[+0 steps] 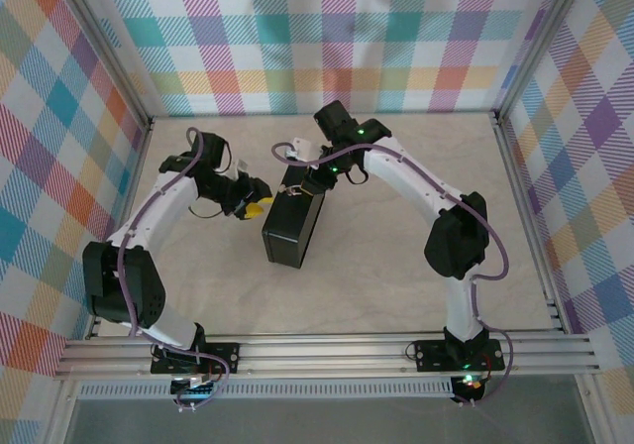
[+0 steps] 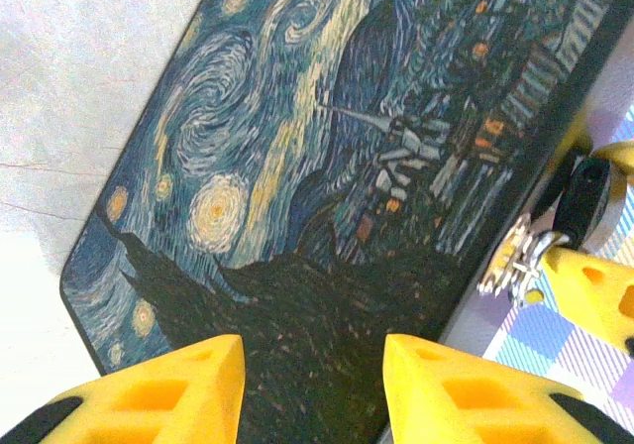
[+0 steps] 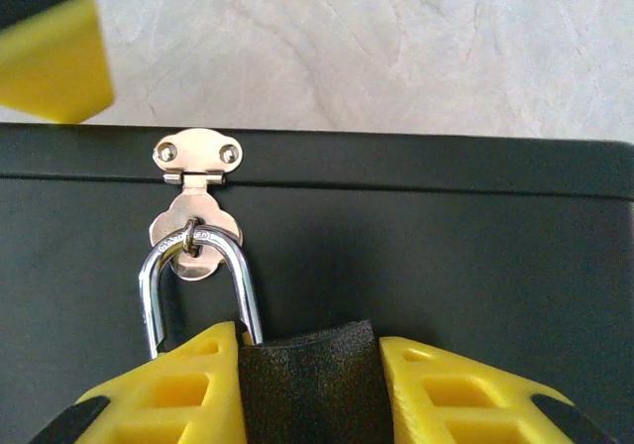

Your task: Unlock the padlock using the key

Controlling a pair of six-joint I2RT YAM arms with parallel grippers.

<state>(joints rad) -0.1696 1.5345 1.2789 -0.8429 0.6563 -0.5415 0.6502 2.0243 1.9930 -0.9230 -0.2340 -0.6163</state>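
The padlock [image 3: 246, 295] shows a shackle of polished, chrome-bright metal, smooth and mirror-like. The hasp [image 3: 196, 191] is thin stamped metal, shiny, with two round rivet heads. The box [image 3: 446, 256] has an even matt black side. Its lid [image 2: 297, 166] carries a printed swirling painting with a faint gloss. The left gripper [image 2: 312, 355] and the right gripper [image 3: 309, 337] have fingers of matt yellow moulded plastic with hollow pockets. A black foam block [image 3: 307, 385] between the right fingers looks coarse and porous. The tabletop [image 3: 396, 48] is pale and marbled, smooth with low sheen. The walls [image 1: 347, 28] look like printed plaid cloth. The frame rails [image 1: 327, 350] are ribbed bare aluminium.
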